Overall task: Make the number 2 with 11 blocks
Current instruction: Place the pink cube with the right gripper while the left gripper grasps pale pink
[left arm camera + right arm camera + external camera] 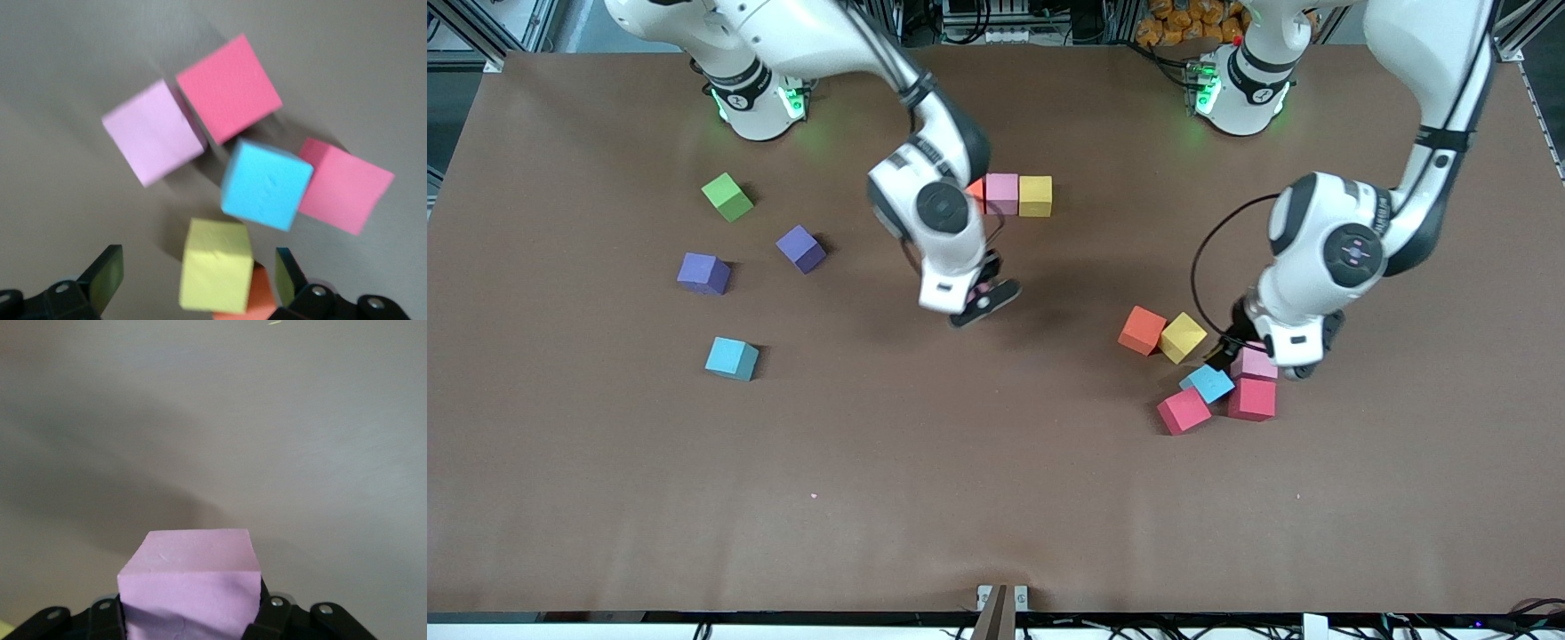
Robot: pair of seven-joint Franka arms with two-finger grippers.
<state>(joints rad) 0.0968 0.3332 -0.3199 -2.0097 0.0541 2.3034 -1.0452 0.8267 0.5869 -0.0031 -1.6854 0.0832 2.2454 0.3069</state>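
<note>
Right tool carried a pink block, left tool was spread
The right tool (190, 613) pinched a pink block (190, 587) over the bare surface (996, 498); the left tool (200, 280), fingers apart, hung over a yellow block (217, 273) beside a blue block (267, 185)

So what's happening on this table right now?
The right claw is shut on a light pink block, held over bare table near a started row of orange, pink and yellow blocks. The left claw hangs open over a cluster of blocks at the left arm's end.
</note>
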